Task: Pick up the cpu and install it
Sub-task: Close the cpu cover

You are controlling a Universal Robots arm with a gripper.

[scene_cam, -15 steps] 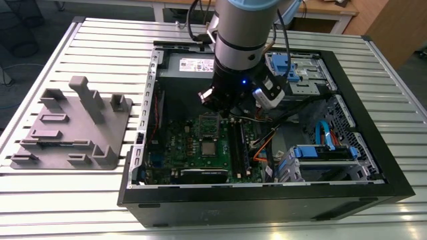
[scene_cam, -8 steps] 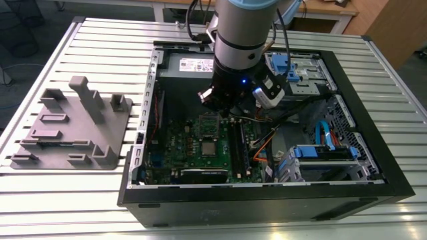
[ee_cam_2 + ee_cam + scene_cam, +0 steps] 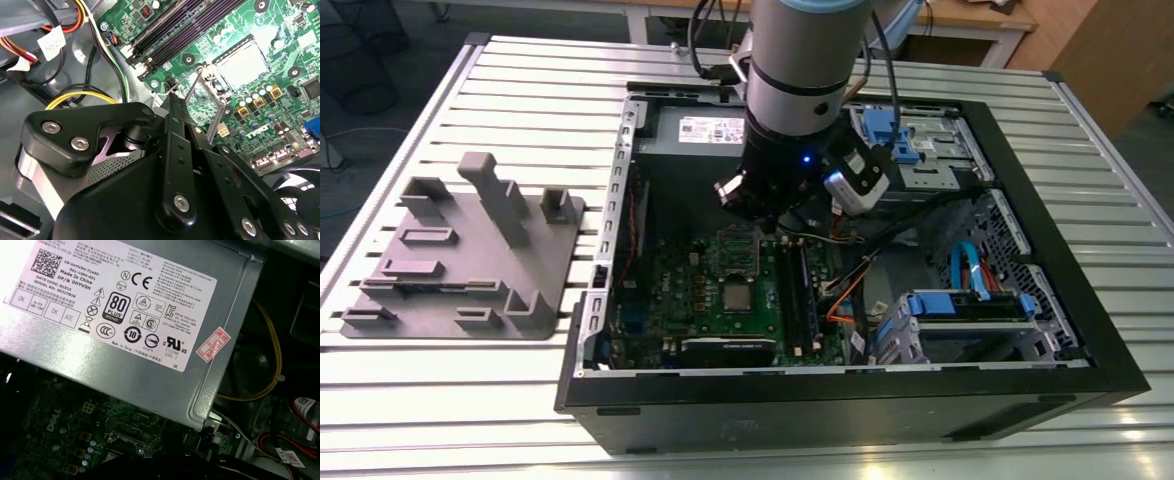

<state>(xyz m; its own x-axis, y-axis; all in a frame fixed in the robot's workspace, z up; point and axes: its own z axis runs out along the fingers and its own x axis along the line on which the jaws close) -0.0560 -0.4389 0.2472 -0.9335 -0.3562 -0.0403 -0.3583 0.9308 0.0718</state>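
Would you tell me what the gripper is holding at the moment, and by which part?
It is holding nothing. The gripper hangs just above the motherboard, near what looks like the cpu, a silvery square.

A printed certification label (image 3: pixel 115 305) sits on the power supply (image 3: pixel 150 385).

Cpu (image 3: pixel 243 65): silvery square, flat in motherboard socket (image 3: pixel 230 48).

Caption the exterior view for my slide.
Robot arm's gripper poised above the motherboard inside an open computer case.
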